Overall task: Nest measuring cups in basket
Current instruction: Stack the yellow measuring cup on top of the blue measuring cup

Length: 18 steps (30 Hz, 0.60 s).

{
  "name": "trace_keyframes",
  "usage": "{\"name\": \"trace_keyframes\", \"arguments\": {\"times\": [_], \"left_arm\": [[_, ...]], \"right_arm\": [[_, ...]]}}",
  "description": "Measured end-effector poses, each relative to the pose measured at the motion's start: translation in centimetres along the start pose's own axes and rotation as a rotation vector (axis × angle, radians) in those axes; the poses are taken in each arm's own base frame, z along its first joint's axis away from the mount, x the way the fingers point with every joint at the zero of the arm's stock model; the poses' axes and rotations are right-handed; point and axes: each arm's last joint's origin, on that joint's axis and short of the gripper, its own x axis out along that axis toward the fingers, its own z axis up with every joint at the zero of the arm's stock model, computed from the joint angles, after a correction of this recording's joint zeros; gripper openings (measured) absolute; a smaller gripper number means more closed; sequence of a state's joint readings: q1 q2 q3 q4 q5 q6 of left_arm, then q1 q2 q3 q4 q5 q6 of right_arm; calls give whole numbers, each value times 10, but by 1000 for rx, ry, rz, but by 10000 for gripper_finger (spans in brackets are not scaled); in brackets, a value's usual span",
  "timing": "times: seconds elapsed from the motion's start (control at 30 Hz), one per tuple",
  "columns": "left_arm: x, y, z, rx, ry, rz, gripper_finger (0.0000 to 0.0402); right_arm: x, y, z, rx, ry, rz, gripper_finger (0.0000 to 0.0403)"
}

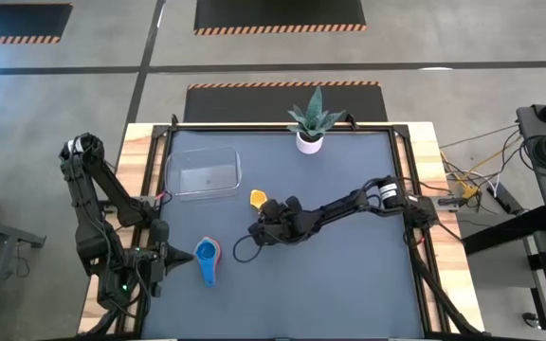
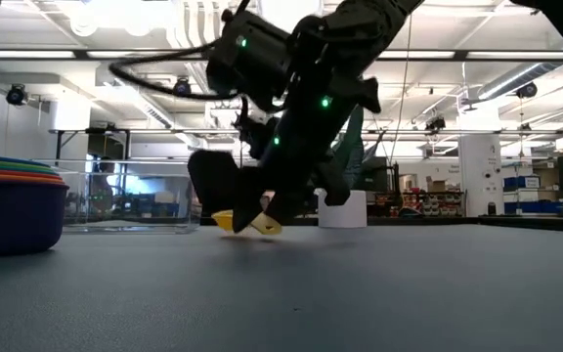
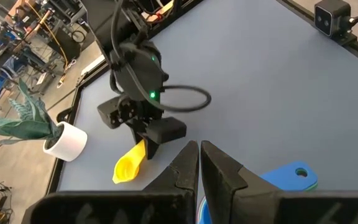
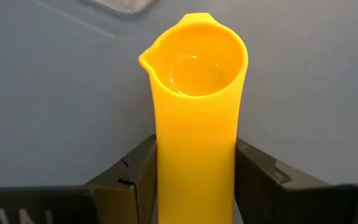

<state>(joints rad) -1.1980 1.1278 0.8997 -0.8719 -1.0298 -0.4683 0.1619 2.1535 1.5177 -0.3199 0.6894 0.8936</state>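
Note:
A yellow measuring cup (image 1: 258,199) lies near the table's middle, just right of the clear basket (image 1: 202,173). My right gripper (image 4: 196,155) comes at it from the table's right and is part open around its handle. The other measuring cups sit nested in a stack (image 1: 207,258) at the near left, red and blue from above, with a blue handle (image 3: 294,176) sticking out. My left gripper (image 3: 199,155) hovers shut just left of that stack and touches nothing. My right gripper has the yellow cup's flat handle (image 4: 194,168) between its two fingers, one at each long edge. The fingers (image 4: 138,171) slant down from the table's right and lie along the handle, the bowl (image 4: 197,65) pointing away from them. The bowl (image 2: 252,226) is at the table top.
A small white pot (image 1: 309,142) with a green plant stands at the far edge, right of the basket. The basket (image 2: 135,196) holds nothing that I can see. Open grey table lies to the near right.

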Motion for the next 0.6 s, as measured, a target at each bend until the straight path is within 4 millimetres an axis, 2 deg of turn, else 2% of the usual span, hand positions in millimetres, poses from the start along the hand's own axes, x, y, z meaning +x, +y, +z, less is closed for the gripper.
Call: {"name": "trace_keyframes", "arguments": {"times": [0.2,0.6], "left_arm": [[0,0,0,0,0,0,0],[0,0,0,0,-2,4,0]], "right_arm": [[-26,11,5,16,-29,67,153],[-82,61,23,-39,-80,284,157]]}}
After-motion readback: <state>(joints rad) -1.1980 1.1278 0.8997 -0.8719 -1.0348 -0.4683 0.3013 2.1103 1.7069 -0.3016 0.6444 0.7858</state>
